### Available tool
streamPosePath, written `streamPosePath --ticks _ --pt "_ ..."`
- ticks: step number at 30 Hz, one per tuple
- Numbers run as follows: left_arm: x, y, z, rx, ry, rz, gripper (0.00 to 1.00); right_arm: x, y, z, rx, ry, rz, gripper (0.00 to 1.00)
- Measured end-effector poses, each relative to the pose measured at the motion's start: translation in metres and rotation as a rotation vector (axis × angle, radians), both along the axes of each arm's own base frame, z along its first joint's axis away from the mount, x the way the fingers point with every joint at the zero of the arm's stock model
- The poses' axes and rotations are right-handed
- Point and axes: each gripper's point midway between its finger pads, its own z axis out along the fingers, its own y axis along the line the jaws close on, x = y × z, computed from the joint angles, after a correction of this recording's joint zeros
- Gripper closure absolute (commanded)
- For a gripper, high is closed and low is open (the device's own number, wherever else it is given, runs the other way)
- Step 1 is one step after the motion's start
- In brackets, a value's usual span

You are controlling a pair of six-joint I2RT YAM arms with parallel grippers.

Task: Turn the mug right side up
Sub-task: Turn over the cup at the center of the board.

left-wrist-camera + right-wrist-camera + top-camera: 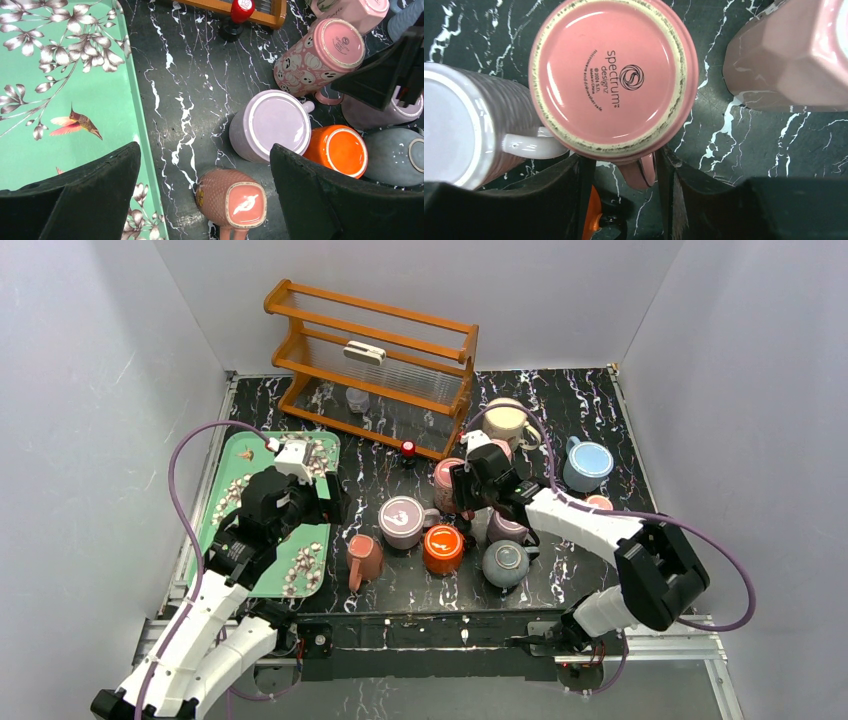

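Right wrist view, upside-down pink mug (pixel 614 75) near the surface's middle, maker's print (pixel 610 85) legible, right gripper (pixel 626 167) part-spread astride its handle (pixel 640 172), left wrist view alone shows ghost pattern (pixel 300 67), left gripper (pixel 205 150) spread wide beside green tray (pixel 60 100).

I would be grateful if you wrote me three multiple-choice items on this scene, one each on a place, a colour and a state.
1. Where is the pink mug's handle?
A between the right claw's fingers
B pointing away from them
C broken off

2. What colour is the tray?
A blue
B green
C yellow

3. How does the orange mug stand?
A upright
B on its side
C upside down

Answers:
1 A, the right wrist view shows the handle between both fingers.
2 B, its floral surface is green.
3 C, its base faces up.
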Motion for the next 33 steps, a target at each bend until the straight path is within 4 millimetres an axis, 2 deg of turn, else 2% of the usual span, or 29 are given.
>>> streamPosePath --ticks 3,12,18,25,33 --pt "-0.001 -0.001 0.000 0.000 0.000 -0.006 0.02 0.002 0.001 -0.011 -0.020 0.008 0.010 0.48" --pt "-0.001 -0.002 0.000 0.001 -0.002 -0.007 0.02 0.009 0.005 -0.027 -0.039 -0.010 0.028 0.59" --pt "-0.001 -0.001 0.001 0.003 -0.006 -0.002 0.02 0.010 0.002 -0.037 -0.057 -0.024 0.037 0.75" --pt "0.001 -0.001 -0.005 0.013 0.019 0.002 0.02 0.015 -0.001 -0.036 -0.068 -0.055 0.019 0.99" --pt "0.001 -0.003 -0.007 -0.013 0.036 0.018 0.04 0.016 -0.001 -0.035 -0.065 -0.058 0.015 0.99"
